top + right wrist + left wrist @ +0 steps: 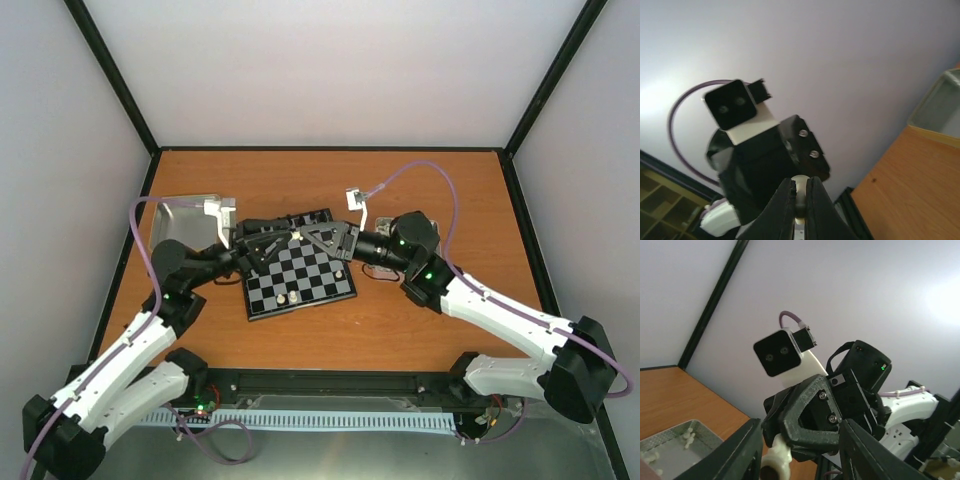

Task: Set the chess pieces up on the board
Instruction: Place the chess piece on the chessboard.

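Your orange table (420, 190) holds the board (310, 285); above it 2 arms meet: left gripper (801, 440) spread, right gripper (800, 187) pinching 1 chess piece (799, 197).

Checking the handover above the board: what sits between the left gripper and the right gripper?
One cream-white chess piece, pinched in the shut right gripper, with the left gripper open around it. This is clearest in the right wrist view.

Over the far half of the small black-and-silver checked chessboard (310, 282), the black left gripper (284, 241) and right gripper (311, 237) meet tip to tip at a tiny cream-white chess piece (297, 235). Two cream-white pieces (283, 298) stand on its near row. A square silver metal tray (181, 214) lies off its far-left corner.
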